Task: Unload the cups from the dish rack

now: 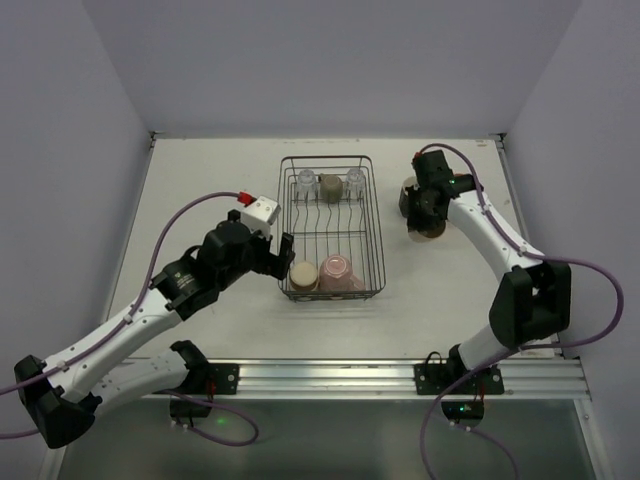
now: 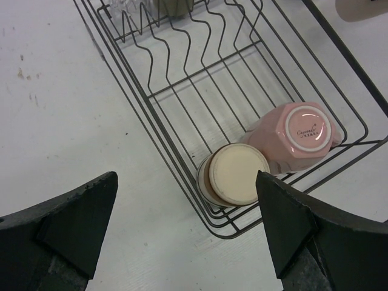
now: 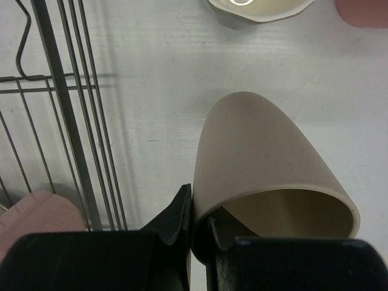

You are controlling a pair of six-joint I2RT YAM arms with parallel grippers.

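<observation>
The black wire dish rack (image 1: 372, 225) stands mid-table. At its front lie an upturned beige cup (image 1: 304, 276) and a pink mug (image 1: 340, 272); at its back stand two clear glasses (image 1: 306, 183) and a grey-brown cup (image 1: 330, 186). My left gripper (image 1: 281, 260) is open beside the rack's front left corner; its wrist view shows the beige cup (image 2: 235, 174) and the pink mug (image 2: 297, 136) just ahead of the open gripper (image 2: 188, 227). My right gripper (image 3: 200, 221) is shut on the rim of a beige cup (image 3: 267, 157), tilted over the table right of the rack (image 3: 66, 121).
Right of the rack, a cream-lined cup (image 3: 260, 7) and a pink object (image 3: 364, 11) sit on the table just beyond the held cup. In the top view a brownish cup (image 1: 408, 192) shows beside my right gripper (image 1: 425, 212). White walls enclose the table.
</observation>
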